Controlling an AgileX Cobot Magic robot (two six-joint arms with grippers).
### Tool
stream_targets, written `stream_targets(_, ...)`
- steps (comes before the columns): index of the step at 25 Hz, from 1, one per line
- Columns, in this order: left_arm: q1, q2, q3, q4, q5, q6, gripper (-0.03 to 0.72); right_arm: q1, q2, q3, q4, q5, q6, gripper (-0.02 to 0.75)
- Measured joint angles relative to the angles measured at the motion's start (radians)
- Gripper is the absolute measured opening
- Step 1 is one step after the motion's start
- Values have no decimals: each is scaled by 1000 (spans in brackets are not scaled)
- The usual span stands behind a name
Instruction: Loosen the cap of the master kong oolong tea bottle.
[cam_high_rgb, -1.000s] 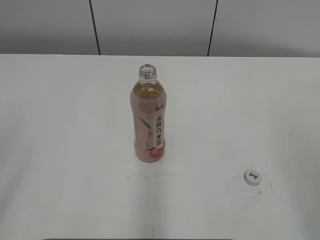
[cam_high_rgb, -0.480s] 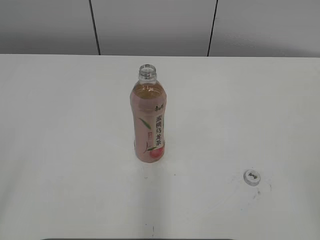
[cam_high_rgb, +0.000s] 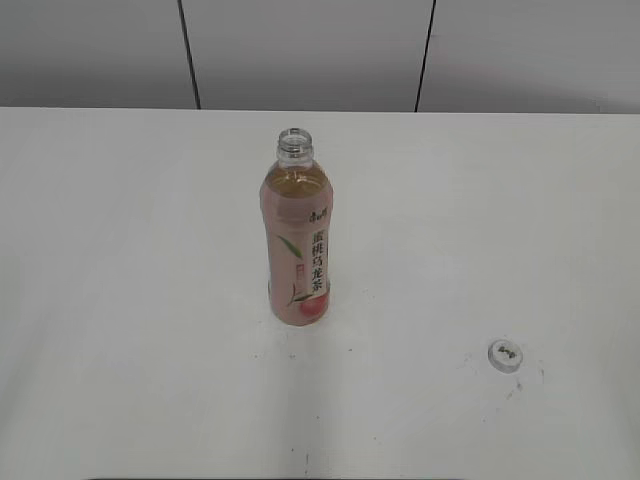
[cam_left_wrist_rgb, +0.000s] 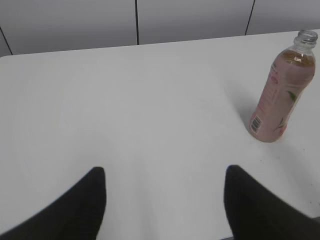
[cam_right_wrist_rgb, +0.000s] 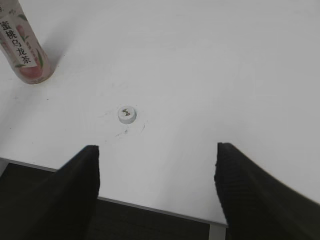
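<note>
Almost nothing had changed across the 3 exterior pictures. The tall clear plastic master kong oolong tea bottle (cam_high_rgb: 297, 233), filled with amber tea and wrapped in a pink label with black Chinese characters, stood upright near the middle of the white table (cam_high_rgb: 120, 300) in all of them, at the same spot and with its neck bare. The small round white plastic cap (cam_high_rgb: 505, 354) with a dark logo on top lay flat on the table, well apart from the bottle toward the near right; between the earlier pictures and this one its position differed only by a hair, too little to call a real move.

Judged from that layout, the cap was not merely loosened but fully off, so the task looked complete and the scene had settled.

Neither arm appeared in the exterior view. In the left wrist view the left gripper (cam_left_wrist_rgb: 165, 200) had its 2 dark fingers spread wide with only bare table between them, the bottle (cam_left_wrist_rgb: 282, 93) standing off to its upper right. In the right wrist view the right gripper (cam_right_wrist_rgb: 157, 192) was likewise spread and held nothing; the cap (cam_right_wrist_rgb: 127, 114) lay on the table beyond its fingers, untouched, and the bottle's base (cam_right_wrist_rgb: 27, 52) showed at the upper left corner.
</note>
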Motion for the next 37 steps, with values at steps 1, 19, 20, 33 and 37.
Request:
stream_targets(1,0,0,0,0,0,0,448,0,0,0,0,0,0,541)
stream_targets(19,41,0,0,-6,-1,0,404,-111,0,0,0,-8,-1,535)
stream_targets(20,51,0,0,-6,0,0,399,-136,0,0,0,-8,-1,535)
stream_targets(33,91,0,0,-6,-1,1,342,-206,0,0,0,-8,-1,535)
stream_targets(37,91,0,0,-6,-1,1,321,-206,0,0,0,-9,-1,535)
